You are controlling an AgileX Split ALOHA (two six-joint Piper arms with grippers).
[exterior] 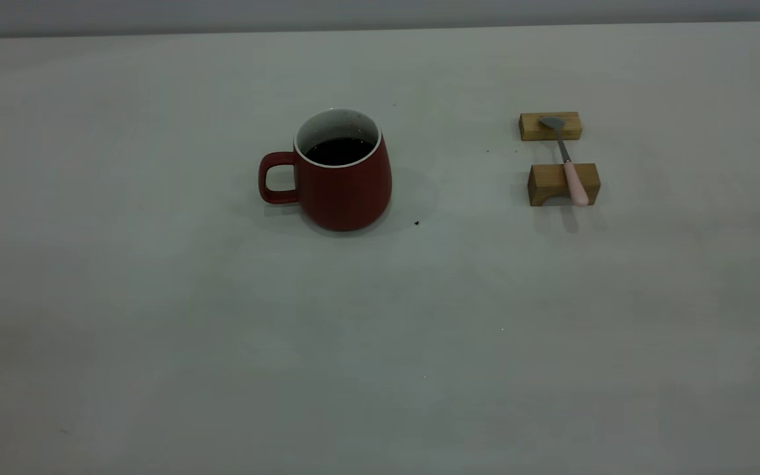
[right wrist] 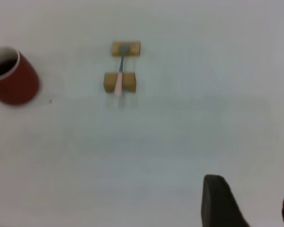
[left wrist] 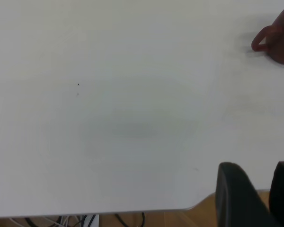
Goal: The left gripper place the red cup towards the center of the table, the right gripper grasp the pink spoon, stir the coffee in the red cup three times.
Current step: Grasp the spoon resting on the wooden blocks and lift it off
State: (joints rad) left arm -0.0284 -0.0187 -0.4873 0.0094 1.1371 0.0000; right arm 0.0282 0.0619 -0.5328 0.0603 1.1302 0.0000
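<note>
One red cup of coffee, one pink spoon laid across two wooden blocks, are seen on the tabletop. Left end effector and right end effector: both parted, empty.

Looks like a lab or robot test bench, not a home or kitchen. Wide plain pale table, nearly bare, only staged props on it: one red cup with dark coffee, a pink spoon laid across two small wooden blocks like a fixture. Plain grey wall behind the table's far edge, no decor. In the left wrist view, loose cables hang below the table edge over a wood-toned floor. Black gripper fingers show in both wrist views, pointing to a camera-on-arm setup.
</note>
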